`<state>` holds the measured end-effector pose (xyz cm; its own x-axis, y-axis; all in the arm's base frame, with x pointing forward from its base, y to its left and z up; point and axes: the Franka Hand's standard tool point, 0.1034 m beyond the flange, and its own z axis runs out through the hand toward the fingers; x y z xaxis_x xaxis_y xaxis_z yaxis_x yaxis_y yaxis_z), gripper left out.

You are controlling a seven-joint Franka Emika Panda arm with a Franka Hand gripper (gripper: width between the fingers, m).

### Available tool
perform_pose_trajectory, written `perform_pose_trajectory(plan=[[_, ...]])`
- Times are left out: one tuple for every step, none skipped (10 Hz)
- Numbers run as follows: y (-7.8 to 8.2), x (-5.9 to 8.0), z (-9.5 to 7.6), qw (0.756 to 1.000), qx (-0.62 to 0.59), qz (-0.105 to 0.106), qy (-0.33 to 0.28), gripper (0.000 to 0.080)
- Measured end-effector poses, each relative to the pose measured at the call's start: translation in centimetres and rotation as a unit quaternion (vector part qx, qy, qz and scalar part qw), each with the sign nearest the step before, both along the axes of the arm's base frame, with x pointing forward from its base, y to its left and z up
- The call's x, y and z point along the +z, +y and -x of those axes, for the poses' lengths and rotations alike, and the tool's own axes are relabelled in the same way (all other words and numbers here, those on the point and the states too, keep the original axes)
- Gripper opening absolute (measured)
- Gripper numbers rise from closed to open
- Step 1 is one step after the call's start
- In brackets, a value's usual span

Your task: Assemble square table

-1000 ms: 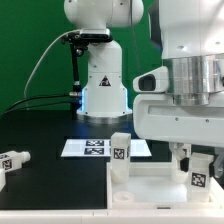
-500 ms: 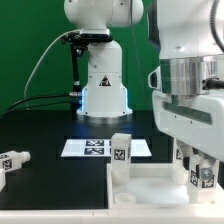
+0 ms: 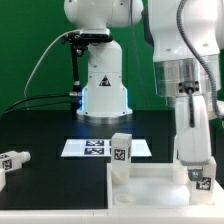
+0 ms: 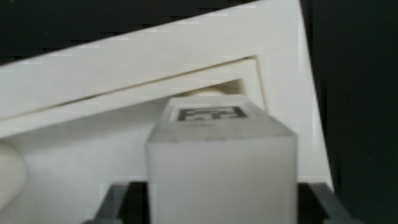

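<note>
The white square tabletop (image 3: 150,187) lies flat at the front of the exterior view, rim up. One tagged white leg (image 3: 120,153) stands upright at its far left corner. My gripper (image 3: 197,170) reaches straight down at the tabletop's right side and is shut on a second upright leg (image 3: 200,180), whose tag shows just below the fingers. In the wrist view this leg (image 4: 214,135) fills the space between my two dark fingers (image 4: 121,205), standing in a corner of the tabletop (image 4: 107,90). A third leg (image 3: 12,162) lies loose on the black table at the exterior view's left.
The marker board (image 3: 95,147) lies flat behind the tabletop. The robot's white base (image 3: 103,85) stands at the back centre with a cable looping to its left. A green wall closes the back.
My hand has turned about its vertical axis over the right leg: its wide face showed before, now its narrow side shows. The other legs and the tabletop have not moved.
</note>
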<state>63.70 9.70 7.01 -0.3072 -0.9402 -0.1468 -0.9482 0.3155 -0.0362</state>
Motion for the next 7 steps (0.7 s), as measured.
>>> perform_pose_trajectory(plan=[[0.0, 0.0, 0.0, 1.000, -0.015, -0.001, 0.002, 0.0288], [0.0, 0.0, 0.0, 0.999, -0.035, -0.002, 0.004, 0.0288], [0.0, -0.1, 0.0, 1.000, -0.025, -0.001, 0.004, 0.0288], [0.0, -0.1, 0.0, 1.000, -0.025, -0.001, 0.004, 0.0486], [-0.4, 0.2, -0.1, 1.000, 0.002, 0.002, -0.002, 0.0486], [-1.7, 1.3, -0.7, 0.999, 0.033, 0.006, -0.014, 0.0620], [-3.1, 2.6, -1.0, 0.997, 0.072, 0.010, -0.023, 0.0620]])
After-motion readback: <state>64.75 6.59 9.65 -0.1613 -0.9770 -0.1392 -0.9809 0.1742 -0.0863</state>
